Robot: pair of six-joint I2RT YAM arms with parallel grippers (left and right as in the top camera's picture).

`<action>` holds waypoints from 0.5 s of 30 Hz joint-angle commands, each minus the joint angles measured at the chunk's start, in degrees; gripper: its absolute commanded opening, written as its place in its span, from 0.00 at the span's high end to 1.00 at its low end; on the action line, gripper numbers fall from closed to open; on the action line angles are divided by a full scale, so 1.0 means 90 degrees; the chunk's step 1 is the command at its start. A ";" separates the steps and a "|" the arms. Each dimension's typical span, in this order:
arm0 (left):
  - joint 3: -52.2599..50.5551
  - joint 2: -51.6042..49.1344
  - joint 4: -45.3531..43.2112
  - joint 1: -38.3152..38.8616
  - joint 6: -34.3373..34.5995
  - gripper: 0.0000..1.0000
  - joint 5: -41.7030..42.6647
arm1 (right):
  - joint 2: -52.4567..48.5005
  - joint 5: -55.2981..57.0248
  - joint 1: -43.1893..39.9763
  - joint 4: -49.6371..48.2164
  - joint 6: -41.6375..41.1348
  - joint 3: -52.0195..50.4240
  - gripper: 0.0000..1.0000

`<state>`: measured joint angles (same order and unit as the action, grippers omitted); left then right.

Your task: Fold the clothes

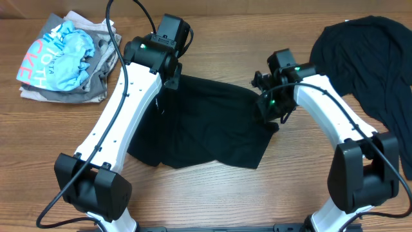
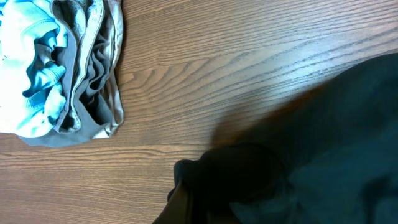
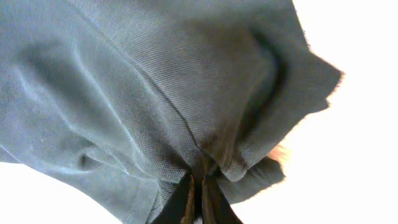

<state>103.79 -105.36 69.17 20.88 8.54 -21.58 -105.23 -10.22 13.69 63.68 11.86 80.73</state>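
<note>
A black T-shirt (image 1: 206,125) lies partly folded in the middle of the table. My left gripper (image 1: 171,80) is at its far left corner; in the left wrist view the black cloth (image 2: 311,143) bunches over the jaws (image 2: 186,202), which look shut on it. My right gripper (image 1: 268,108) is at the shirt's right edge; in the right wrist view the fingers (image 3: 199,193) are shut on a pinched fold of the cloth (image 3: 155,81). A second black T-shirt (image 1: 373,64) lies spread at the far right.
A pile of light blue and grey clothes (image 1: 64,55) with pink lettering sits at the far left, also in the left wrist view (image 2: 56,68). Bare wooden table (image 1: 225,38) shows between the two arms and along the front edge.
</note>
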 commanded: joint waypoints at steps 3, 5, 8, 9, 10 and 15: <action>0.0046 -0.0032 -0.0022 -0.0046 -0.0095 0.96 0.0053 | 0.0146 0.0029 -0.0080 0.0415 -0.0012 0.0787 0.96; 0.0046 -0.0032 -0.0022 -0.0046 -0.0095 0.96 0.0051 | 0.0148 0.0010 -0.0080 0.0901 -0.0262 0.1469 0.96; 0.0070 -0.0010 0.0012 -0.0046 -0.0095 0.96 0.0012 | 0.0223 0.0010 -0.0080 0.1399 -0.0573 0.2268 0.96; 0.0119 0.0024 0.0078 -0.0046 -0.0095 0.96 -0.0036 | 0.0284 0.0027 -0.0085 0.1571 -0.0695 0.2596 0.96; 0.0177 0.0056 0.0136 -0.0046 -0.0092 0.96 -0.0080 | 0.0359 0.0034 -0.0107 0.1719 -0.0809 0.2888 0.96; 0.0882 0.0488 0.0656 -0.0046 -0.0092 0.96 -0.0119 | 0.0899 0.0153 -0.0330 0.2203 -0.1185 0.3859 0.96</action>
<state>106.37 -105.25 73.93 20.88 8.54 -21.67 -102.72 -10.00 12.45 82.59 4.45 110.37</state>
